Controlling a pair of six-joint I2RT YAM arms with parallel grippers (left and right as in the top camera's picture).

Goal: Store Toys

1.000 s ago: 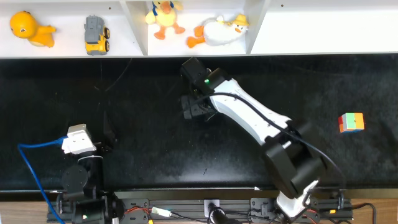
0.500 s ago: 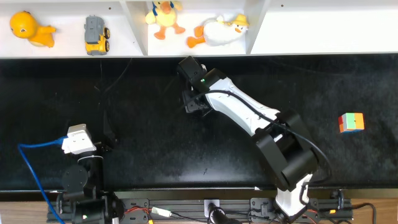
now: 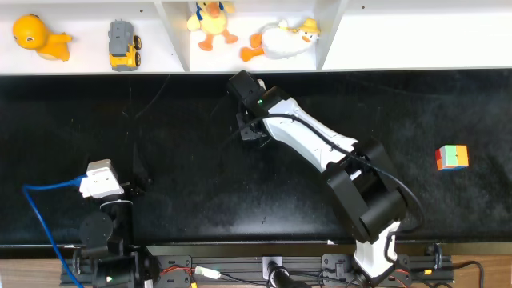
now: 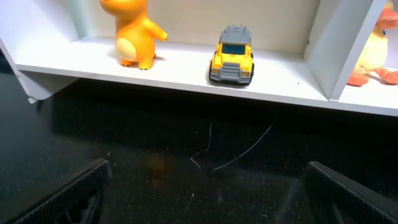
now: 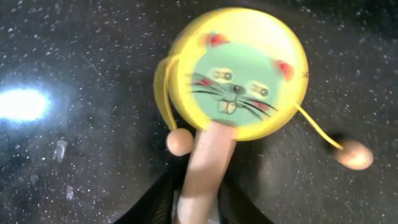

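Note:
A rattle drum toy [image 5: 239, 74] with a yellow rim, a green animal face and a wooden handle [image 5: 208, 165] lies on the black mat. Two beads [image 5: 179, 142] lie beside it on strings. My right gripper [image 5: 200, 202] is closing on the handle; in the top view it [image 3: 250, 128] is near the white shelf [image 3: 256, 64], with the drum hidden under it. My left gripper [image 4: 205, 199] stands open at the left, facing the shelf, holding nothing.
The shelf holds an orange dinosaur [image 3: 38, 36], a yellow truck [image 3: 124, 46], a yellow plush duck [image 3: 212, 22] and a white plush duck [image 3: 284, 40]. A coloured cube [image 3: 452, 157] lies at the right of the mat. A blue cable [image 3: 40, 216] loops by the left base.
The right arm has shifted slightly up and left toward the shelf, and its wrist has turned. The left arm has not moved.

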